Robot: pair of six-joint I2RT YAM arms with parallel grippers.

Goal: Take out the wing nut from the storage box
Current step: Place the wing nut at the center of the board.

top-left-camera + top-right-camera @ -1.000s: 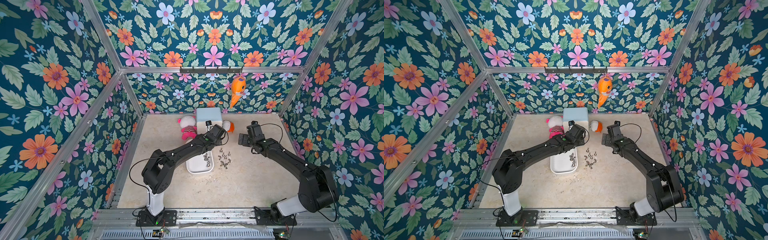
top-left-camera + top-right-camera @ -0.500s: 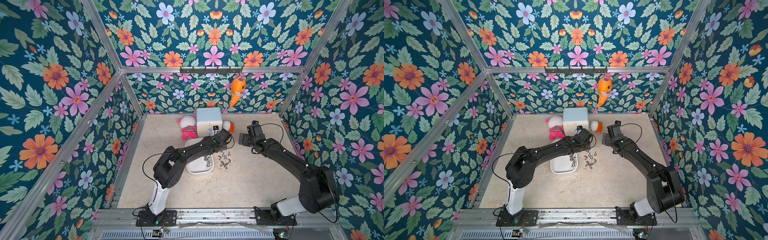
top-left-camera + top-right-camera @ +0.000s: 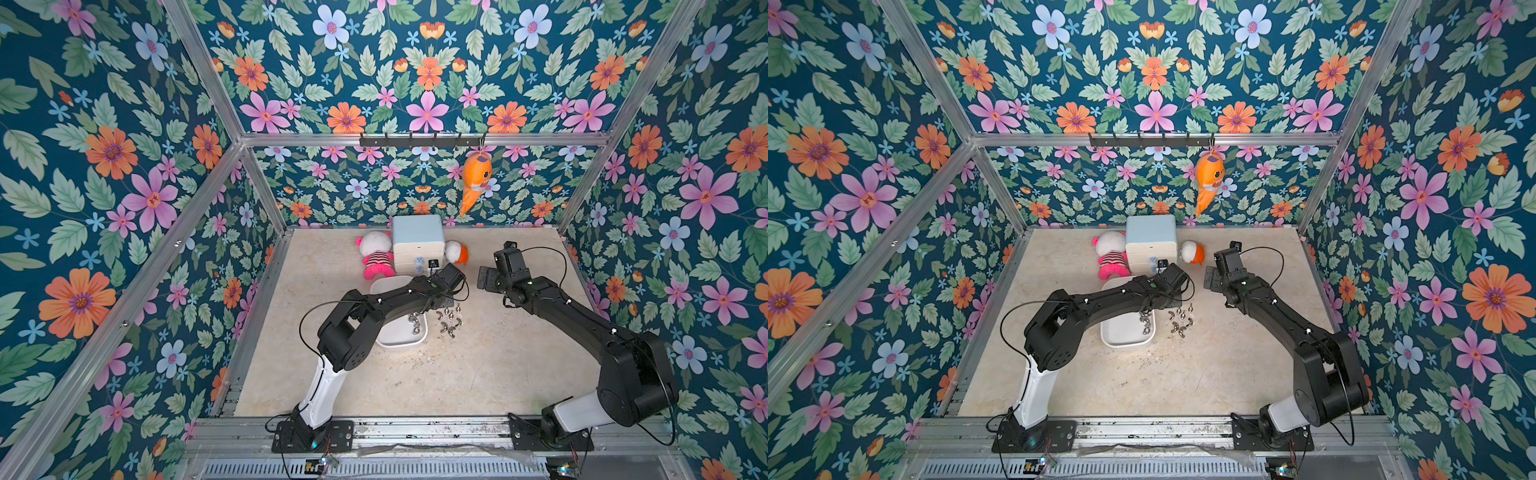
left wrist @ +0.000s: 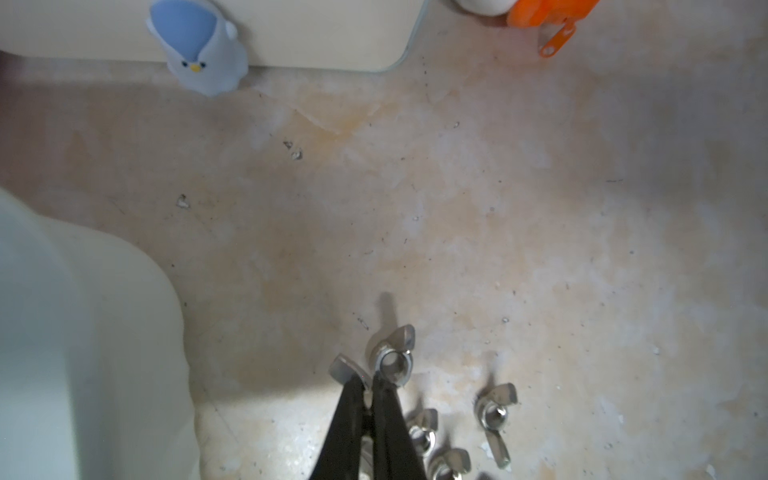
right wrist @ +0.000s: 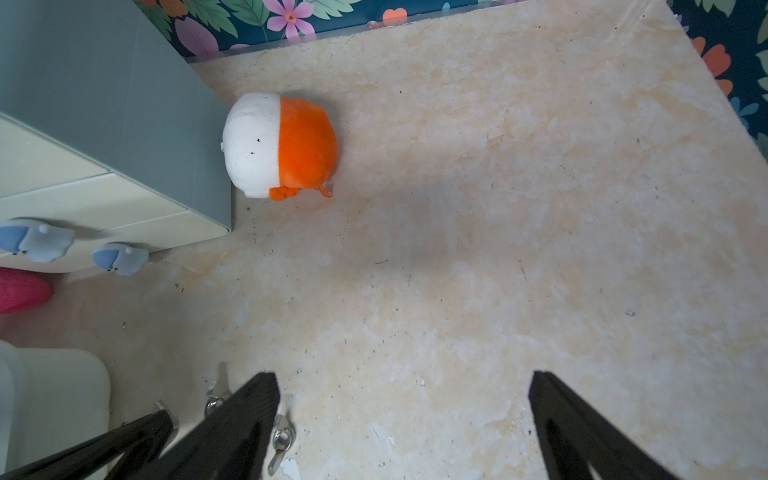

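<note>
Black above its white lower link, the left arm rises from the near edge of the table, folds at the elbow and stretches its forearm low across the storage box, where a few spare nuts lie by the right wall. Just outside that wall a heap of loose nuts sits on the table. At its far side the left fingers are pressed together on one wing nut, pinching it by a wing, clear of the box. The step in hand looks like the carry-out, so the next move probably calls for lowering and letting go beside the heap without scattering it. The right arm reaches in from its own side, its right fingers spread wide and holding nothing, near the heap. Farther back stand the drawer cabinet, a pink plush toy and an orange plush toy
</note>
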